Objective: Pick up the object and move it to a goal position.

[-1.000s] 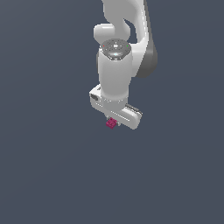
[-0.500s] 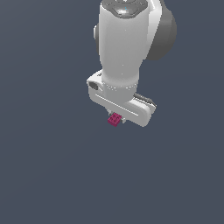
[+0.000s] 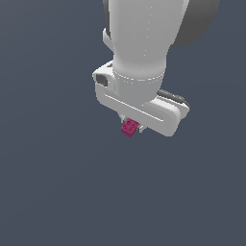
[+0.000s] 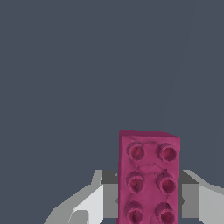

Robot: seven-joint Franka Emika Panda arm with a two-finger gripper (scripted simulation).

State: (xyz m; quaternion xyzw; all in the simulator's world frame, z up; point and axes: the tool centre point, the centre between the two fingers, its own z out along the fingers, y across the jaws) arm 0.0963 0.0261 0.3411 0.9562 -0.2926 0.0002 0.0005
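While our gripper [image 3: 130,126] stood closed on the magenta toy brick [image 3: 129,128], we held the brick directly beneath the hand, clear of the floor, its long axis toward twelve o'clock in the wrist view.

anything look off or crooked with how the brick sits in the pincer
Nothing stands out. The small magenta studded plastic brick sits between the fingers of the white pincer, studs toward the wrist camera, looking undamaged. In the exterior view it pokes out beneath the pincer body, with only plain dark background around it.
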